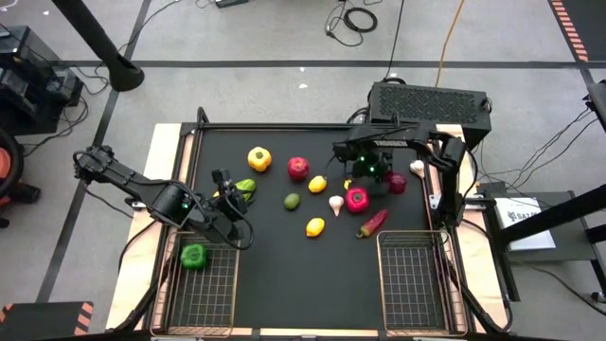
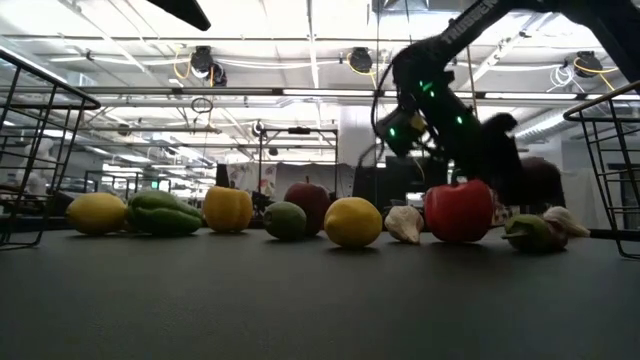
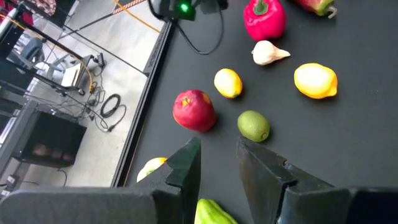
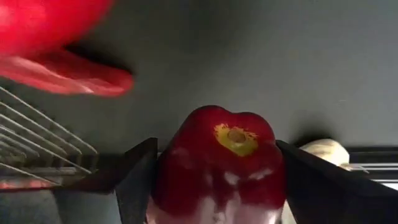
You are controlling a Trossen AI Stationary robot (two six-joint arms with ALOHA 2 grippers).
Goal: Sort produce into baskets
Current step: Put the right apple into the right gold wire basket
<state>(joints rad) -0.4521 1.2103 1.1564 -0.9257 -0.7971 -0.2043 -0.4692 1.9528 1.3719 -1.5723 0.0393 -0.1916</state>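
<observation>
Right gripper (image 4: 217, 180) straddles a dark red apple (image 4: 219, 163), jaws closed on either side — already lifted; left gripper (image 3: 217, 163), fingers narrowly parted and empty, hovers by the lime-green pepper (image 1: 245, 188) — presumably its pick.

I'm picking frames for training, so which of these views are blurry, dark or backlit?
Low view: backlit by ceiling lights, the right arm nearly a silhouette. Right wrist view: dim, the apple between the fingers close and soft, the pepper blurred. Left wrist view: fairly clear, the lime crisp. High view: evenly lit.
</observation>
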